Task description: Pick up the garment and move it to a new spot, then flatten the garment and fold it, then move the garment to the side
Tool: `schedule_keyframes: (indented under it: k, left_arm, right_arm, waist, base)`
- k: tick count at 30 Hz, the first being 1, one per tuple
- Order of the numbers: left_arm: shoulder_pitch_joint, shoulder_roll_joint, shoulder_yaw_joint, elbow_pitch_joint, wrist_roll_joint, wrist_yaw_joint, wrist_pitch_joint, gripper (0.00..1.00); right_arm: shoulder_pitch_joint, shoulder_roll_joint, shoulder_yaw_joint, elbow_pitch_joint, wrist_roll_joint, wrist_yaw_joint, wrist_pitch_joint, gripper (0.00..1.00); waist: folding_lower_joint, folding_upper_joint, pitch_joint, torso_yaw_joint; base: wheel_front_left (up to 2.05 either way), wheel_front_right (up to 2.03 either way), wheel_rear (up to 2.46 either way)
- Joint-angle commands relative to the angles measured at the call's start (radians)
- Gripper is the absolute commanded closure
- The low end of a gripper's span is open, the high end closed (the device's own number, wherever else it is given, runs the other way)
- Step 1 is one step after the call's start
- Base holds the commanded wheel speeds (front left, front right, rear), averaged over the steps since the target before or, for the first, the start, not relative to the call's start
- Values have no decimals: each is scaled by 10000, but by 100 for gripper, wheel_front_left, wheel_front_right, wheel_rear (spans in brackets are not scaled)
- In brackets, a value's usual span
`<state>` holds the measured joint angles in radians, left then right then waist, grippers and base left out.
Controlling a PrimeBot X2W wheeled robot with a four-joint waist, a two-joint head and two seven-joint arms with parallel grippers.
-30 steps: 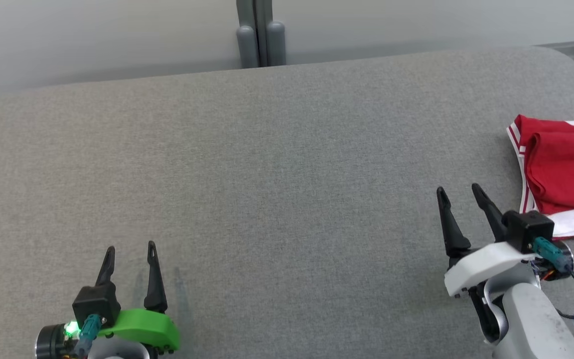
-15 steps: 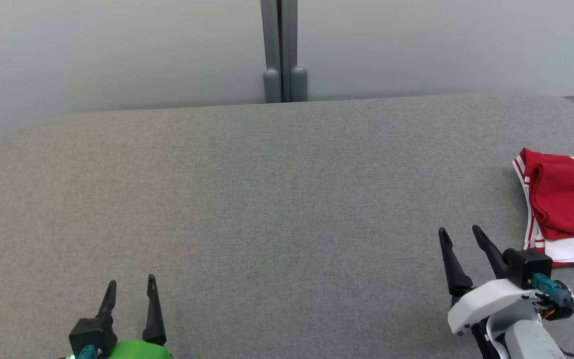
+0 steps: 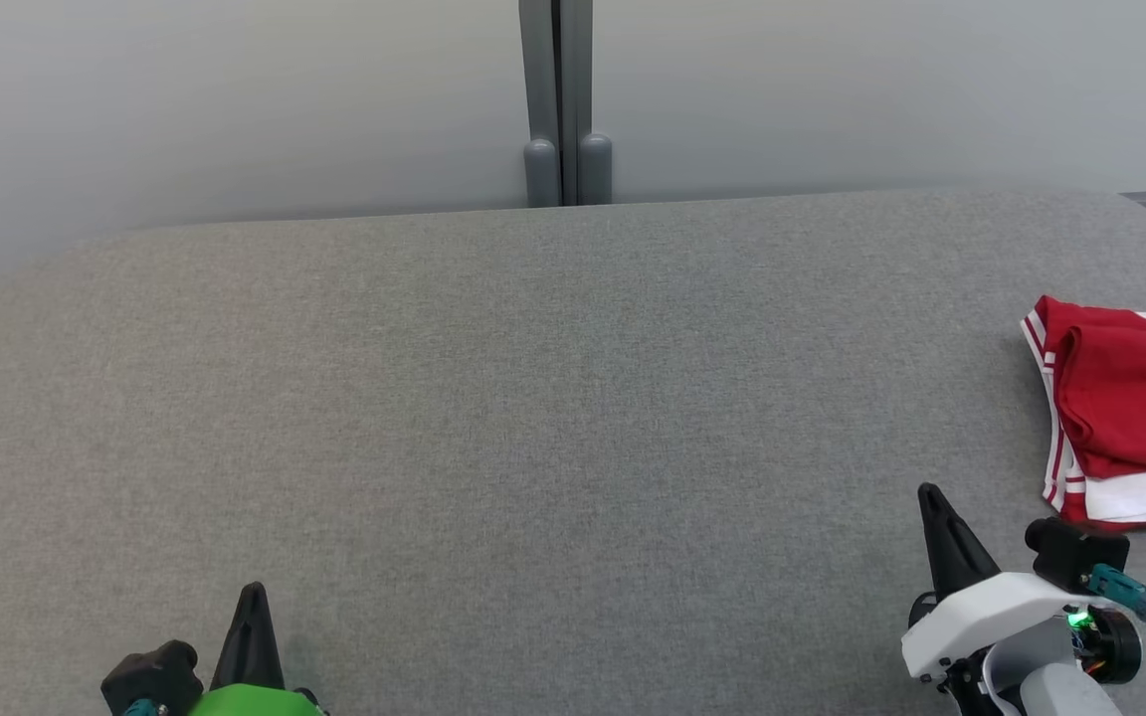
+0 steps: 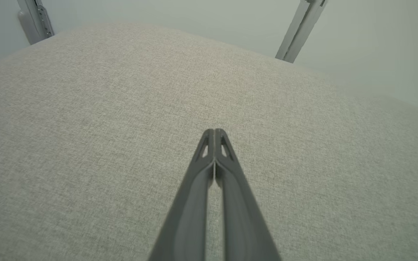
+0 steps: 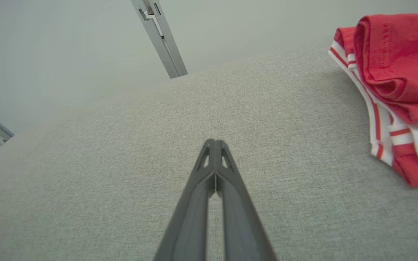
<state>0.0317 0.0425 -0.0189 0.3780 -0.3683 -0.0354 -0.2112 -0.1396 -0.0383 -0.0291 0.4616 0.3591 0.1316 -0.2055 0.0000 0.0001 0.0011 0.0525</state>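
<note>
Head: folded red-and-white garment point(image 3: 1130, 408) at far right of grey pad point(image 3: 533, 398), cut off by frame edge, so long axis unclear. Right gripper point(image 3: 928, 492) pinched shut, empty, near garment on its left and nearer side; clearly the nearer arm. Left gripper point(image 3: 255, 592) also shut, empty, well apart at lower left, partly cropped.
Left wrist: closed fingers over bare pad.
Right wrist: closed fingers, garment ahead-right in stacked layers, far side cropped. Probably already set aside.

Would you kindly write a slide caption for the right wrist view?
Right gripper, shut and empty, points across the grey surface; the folded red-and-white garment lies apart at upper right.
</note>
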Motion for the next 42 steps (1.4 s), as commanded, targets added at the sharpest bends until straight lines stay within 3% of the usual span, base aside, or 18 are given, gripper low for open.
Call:
schedule_keyframes:
  k: [1, 26, 42]
  left_arm:
    - [-270, 30, 87, -218, -452, -64, 98, 100]
    - [-663, 55, 481, -629, -4424, -372, 1119, 100]
    - [-873, 69, 697, -811, -6367, -517, 1647, 100]
  right_arm:
    - [-127, -51, -59, -264, 490, -2, 87, 100]
    - [49, -84, -295, -953, 4481, -5, 1092, 100]
    - [117, -100, -436, -1264, 6441, -7, 1609, 100]
  waist:
    - [0, -1, 1, -7]
    - [0, -1, 5, -124]
    - [0, -1, 8, -196]
  base:
    - [0, 0, 0]
    - [0, 0, 0]
    - [0, 0, 0]
